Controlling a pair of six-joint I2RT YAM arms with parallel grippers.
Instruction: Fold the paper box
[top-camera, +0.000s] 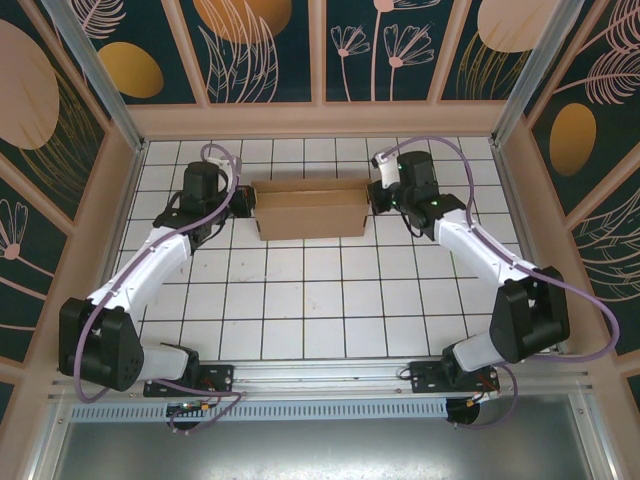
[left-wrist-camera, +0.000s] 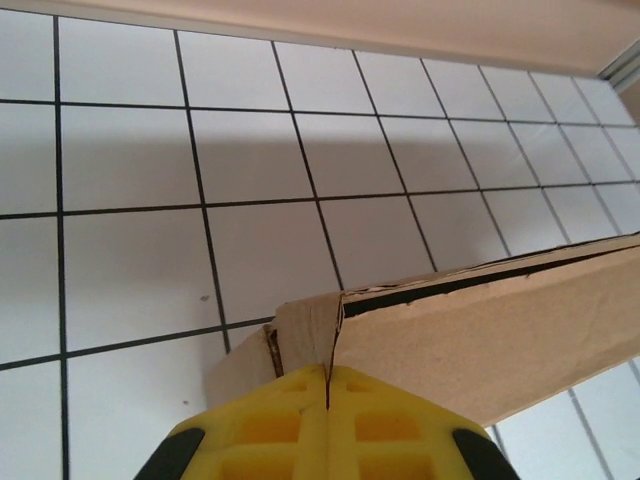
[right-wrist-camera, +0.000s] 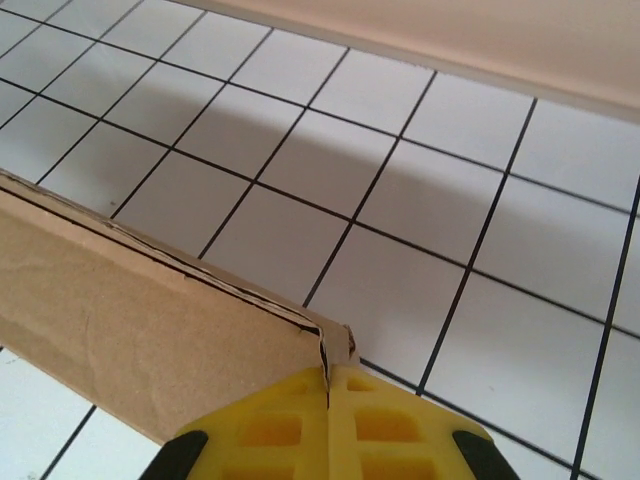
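Observation:
The paper box (top-camera: 310, 208) is brown cardboard, folded into a shallow long shape, held up in the air above the back of the tiled table. My left gripper (top-camera: 248, 205) is at its left end and my right gripper (top-camera: 372, 195) at its right end. In the left wrist view the yellow fingers (left-wrist-camera: 270, 420) are pressed together at the left gripper (left-wrist-camera: 327, 375), with a thin edge of the box (left-wrist-camera: 480, 330) pinched between them. The right gripper (right-wrist-camera: 328, 375) is likewise shut on the end corner of the box (right-wrist-camera: 130, 320).
White tiles with black grid lines cover the table (top-camera: 300, 300). A beige wall (top-camera: 320, 118) rises right behind the box, and side walls (top-camera: 100, 230) enclose the workspace. Open tiles lie in front of the box, between the two arms.

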